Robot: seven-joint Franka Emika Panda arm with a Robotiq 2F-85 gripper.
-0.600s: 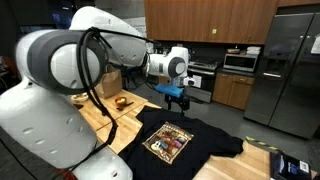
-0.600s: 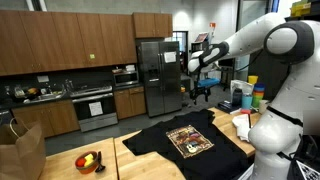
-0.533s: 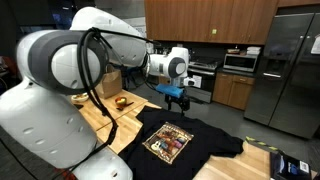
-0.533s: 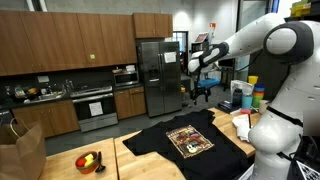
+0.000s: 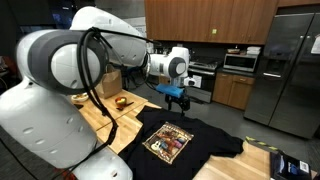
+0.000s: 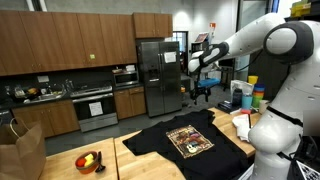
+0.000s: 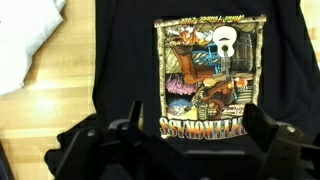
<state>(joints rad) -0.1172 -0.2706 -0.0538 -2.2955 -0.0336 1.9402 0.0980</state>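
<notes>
A black T-shirt [image 5: 180, 142] with a colourful square print lies flat on the wooden table; it also shows in the other exterior view [image 6: 185, 140] and fills the wrist view [image 7: 200, 70]. My gripper [image 5: 178, 99] hangs well above the shirt, seen too in the other exterior view [image 6: 203, 93]. In the wrist view the gripper [image 7: 195, 135] is open and empty, its two dark fingers spread apart over the print's lower edge, touching nothing.
A bowl of fruit [image 6: 88, 160] and a brown paper bag [image 6: 20, 150] stand at one end of the table. Stacked cups and containers [image 6: 250, 97] stand at the other end. White cloth [image 7: 25, 40] lies beside the shirt. Kitchen cabinets and a fridge [image 6: 155, 75] stand behind.
</notes>
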